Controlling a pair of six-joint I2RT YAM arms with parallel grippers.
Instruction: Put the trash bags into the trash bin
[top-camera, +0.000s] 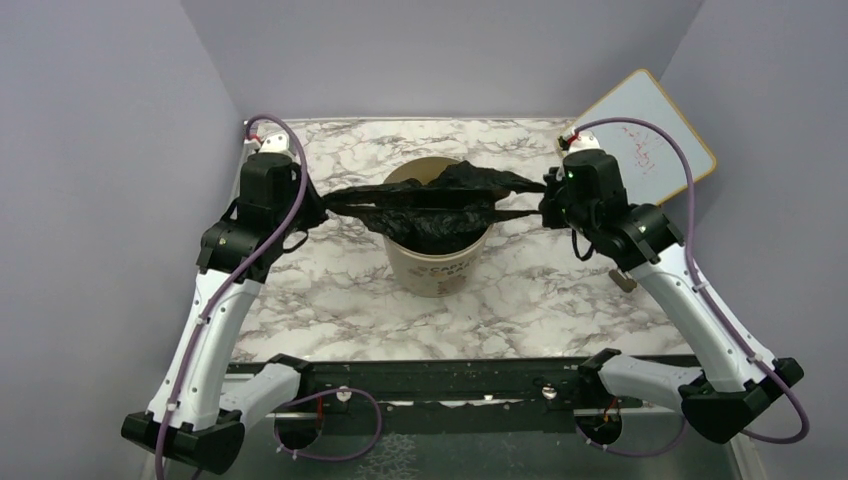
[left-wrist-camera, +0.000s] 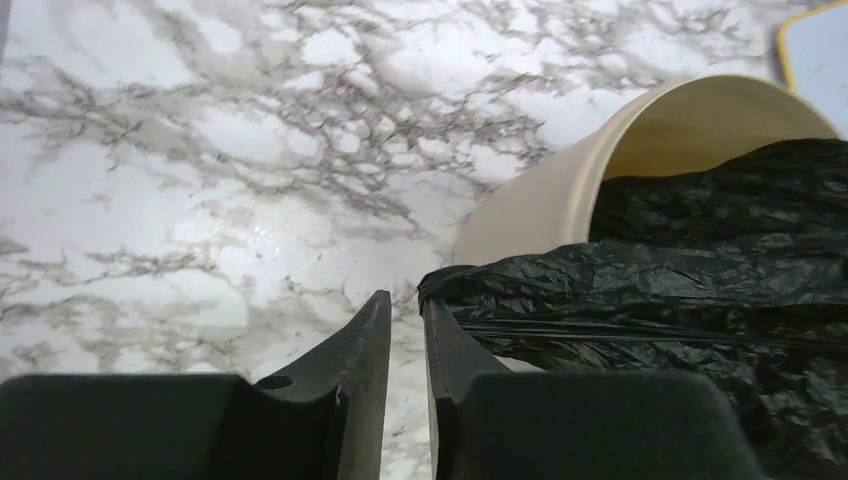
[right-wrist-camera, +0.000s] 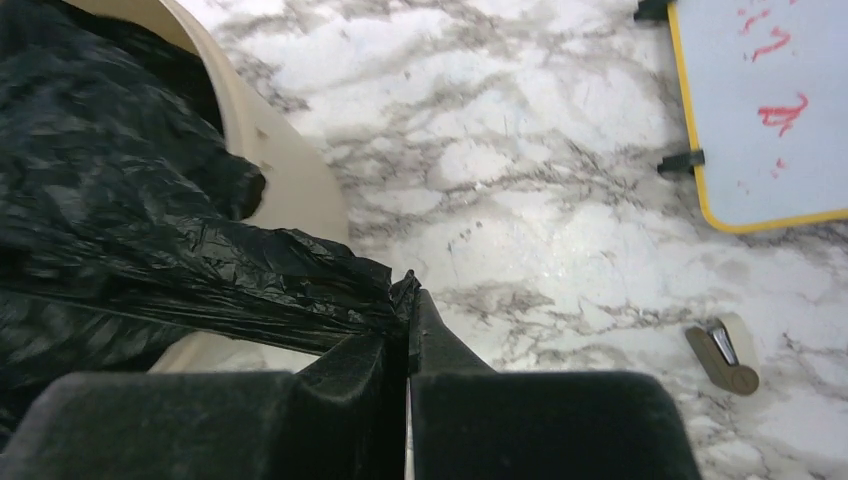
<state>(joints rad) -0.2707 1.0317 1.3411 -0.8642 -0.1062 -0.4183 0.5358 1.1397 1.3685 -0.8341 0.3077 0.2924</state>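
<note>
The black trash bag (top-camera: 430, 205) is stretched across the mouth of the beige trash bin (top-camera: 440, 270), with its body sagging inside. My left gripper (top-camera: 322, 208) is at the bag's left end. In the left wrist view its jaws (left-wrist-camera: 405, 300) stand narrowly apart with bare marble between them, and the bag (left-wrist-camera: 700, 260) is caught on the outside of the right fingertip (left-wrist-camera: 440, 320), beside the bin (left-wrist-camera: 540, 200). My right gripper (top-camera: 548, 205) is shut on the bag's right end. The right wrist view shows the gripper (right-wrist-camera: 405, 290), the bag (right-wrist-camera: 150, 220) and the bin (right-wrist-camera: 290, 170).
A white board with a yellow frame (top-camera: 650, 130) leans at the back right and also shows in the right wrist view (right-wrist-camera: 760, 110). A small beige and dark clip-like object (right-wrist-camera: 725, 350) lies on the marble table (top-camera: 330, 300) near my right arm.
</note>
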